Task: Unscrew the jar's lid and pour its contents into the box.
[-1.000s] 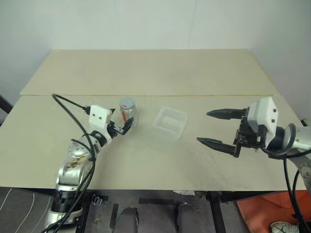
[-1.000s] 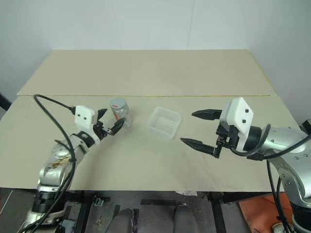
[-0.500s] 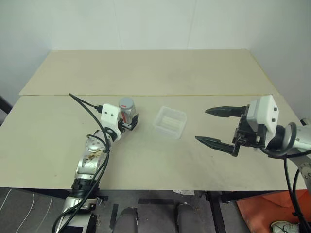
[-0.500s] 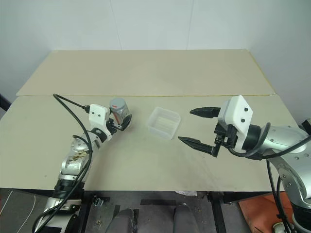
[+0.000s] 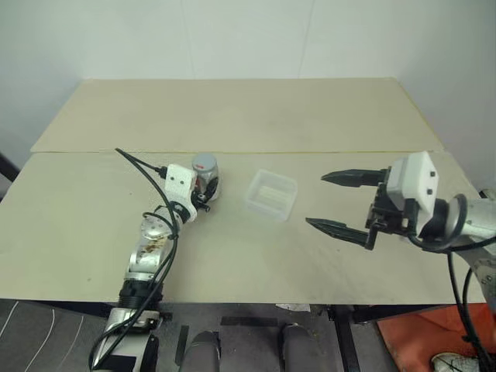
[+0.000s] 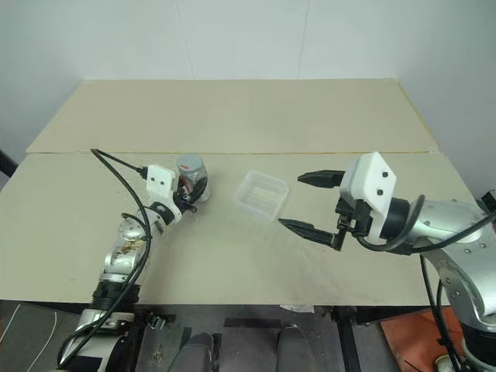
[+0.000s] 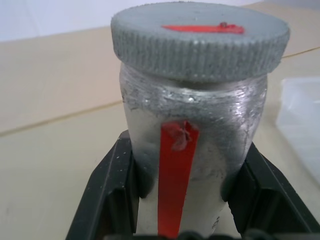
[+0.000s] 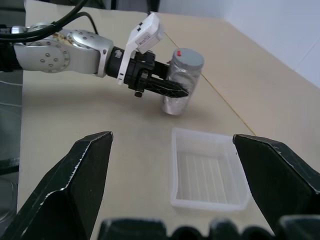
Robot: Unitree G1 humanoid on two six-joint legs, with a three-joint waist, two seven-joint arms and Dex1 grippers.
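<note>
I see my left gripper [image 5: 203, 191] with its jaws clamped on the jar [image 7: 195, 150], a clear cylinder with a red strip, upright on the matte beige desk [image 5: 232, 248]. Its ribbed grey lid [image 7: 200, 40] is on. The shallow clear box [image 5: 271, 194], rounded corners, sits just beside. My right gripper [image 5: 345, 203] hovers, jaws wide, empty.
</note>
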